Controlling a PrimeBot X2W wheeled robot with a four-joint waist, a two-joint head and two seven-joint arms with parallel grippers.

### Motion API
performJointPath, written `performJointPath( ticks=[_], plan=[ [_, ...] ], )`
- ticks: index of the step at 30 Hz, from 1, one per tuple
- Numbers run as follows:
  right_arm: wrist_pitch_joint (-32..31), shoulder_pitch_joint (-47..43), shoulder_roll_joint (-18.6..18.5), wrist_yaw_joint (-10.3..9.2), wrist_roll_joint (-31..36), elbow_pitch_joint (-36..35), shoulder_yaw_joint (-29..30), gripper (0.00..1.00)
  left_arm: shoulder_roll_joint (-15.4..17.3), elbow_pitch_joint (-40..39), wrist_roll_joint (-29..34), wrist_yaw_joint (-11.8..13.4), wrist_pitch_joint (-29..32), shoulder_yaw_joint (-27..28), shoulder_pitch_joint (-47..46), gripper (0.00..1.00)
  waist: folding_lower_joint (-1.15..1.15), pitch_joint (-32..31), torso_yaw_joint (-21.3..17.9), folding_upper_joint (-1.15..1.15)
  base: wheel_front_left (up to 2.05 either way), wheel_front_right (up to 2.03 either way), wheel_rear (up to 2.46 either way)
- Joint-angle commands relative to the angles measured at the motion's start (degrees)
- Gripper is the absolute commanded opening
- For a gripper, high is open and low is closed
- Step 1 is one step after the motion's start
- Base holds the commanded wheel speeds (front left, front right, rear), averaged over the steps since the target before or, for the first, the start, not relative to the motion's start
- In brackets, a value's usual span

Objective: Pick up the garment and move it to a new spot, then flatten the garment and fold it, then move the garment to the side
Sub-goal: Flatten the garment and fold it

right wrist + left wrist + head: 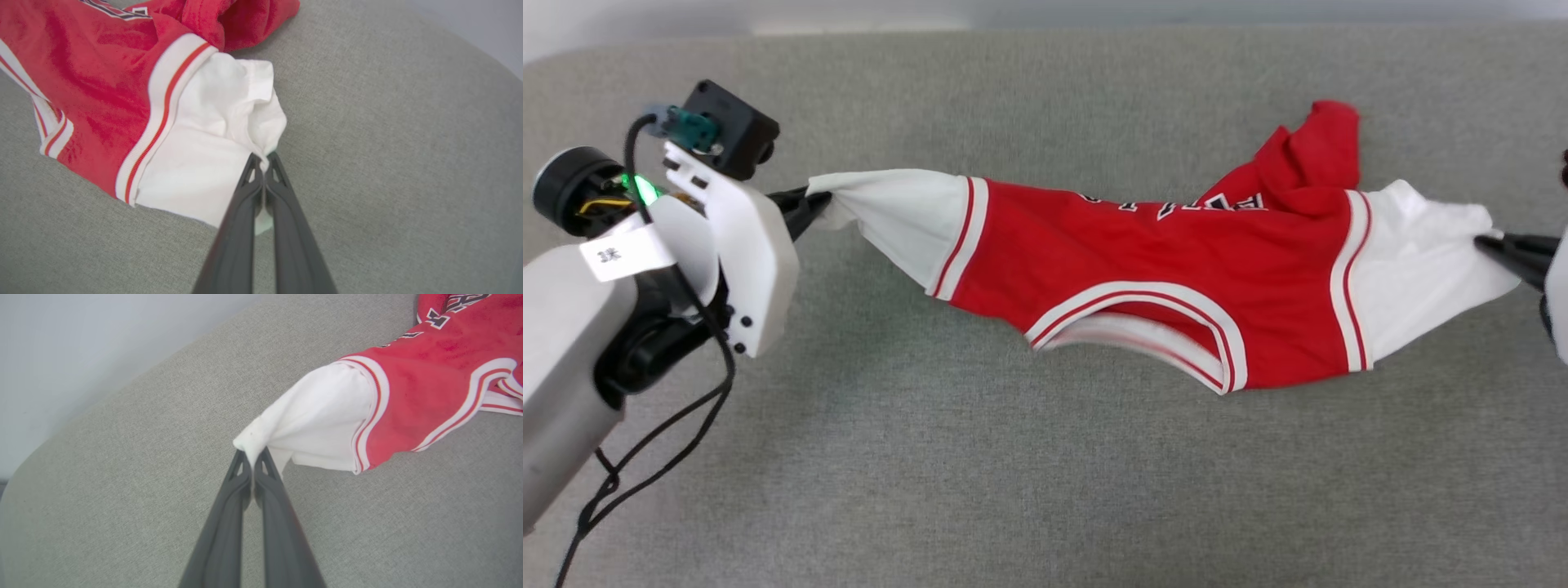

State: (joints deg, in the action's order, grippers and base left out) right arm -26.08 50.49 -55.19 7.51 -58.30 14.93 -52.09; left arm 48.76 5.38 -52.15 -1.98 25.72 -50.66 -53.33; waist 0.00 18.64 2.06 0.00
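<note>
Status: garment [1143,269] is on the grey padded surface [1045,474], strung sideways between both arms, roughly centre of the head view and a bit toward the robot's right.

- Left gripper [809,200]: clamped on the tip of the left-side sleeve [890,216]. The wrist view shows the fingers pinched together with white cloth between them and the sleeve pulled up into a cone off the surface.
- Right gripper [1490,242]: clamped on the edge of the right-side sleeve [1413,261]. Its wrist view shows the same kind of pinch, jaws together on white fabric.
- The body is stretched taut across the shoulders, with the neck opening [1143,314] toward the robot. The lettering [1209,208] is only partly visible because the cloth is creased over it.
- The lower body isn't spread: a red fold [1319,143] is bunched up at the far right, behind the shoulder line.

Progress, as a judgement: both grasps are secured, so the pick-up is effectively in hand. The frames can't tell whether the relocation is already done. Flattening is at best started, since the shoulders are tensioned but the hem end is crumpled. No fold is made. The move to the side is not done.

Remaining: lay it out flat (that bunched hem needs dragging or shaking out), fold, shift aside. Most of the task is ahead.
</note>
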Motion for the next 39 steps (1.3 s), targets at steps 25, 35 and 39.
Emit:
performJointPath(
  ticks=[25,35,39],
  plan=[
    [1.9,20.8,-0.2,-0.04,11.9,-4.2,15.6,0.0,-5.2,-0.4,4.4,2.3,-5.7,9.0,-20.4,0.0,0.0,-2.2,-2.5,0.0,0.0,0.0,0.0],
    [5.8,37.9,11.8,-0.05,24.2,8.8,17.7,0.0,-9.9,13.1,8.6,0.1,-8.0,11.1,-36.9,0.0,0.0,5.5,-2.4,0.0,0.0,0.0,0.0],
    [8.2,42.8,15.0,-0.05,27.3,13.4,17.9,0.0,-10.8,17.5,9.9,-0.5,-9.9,11.4,-40.8,0.0,0.0,7.2,-2.2,0.0,0.0,0.0,0.0]
  ],
)
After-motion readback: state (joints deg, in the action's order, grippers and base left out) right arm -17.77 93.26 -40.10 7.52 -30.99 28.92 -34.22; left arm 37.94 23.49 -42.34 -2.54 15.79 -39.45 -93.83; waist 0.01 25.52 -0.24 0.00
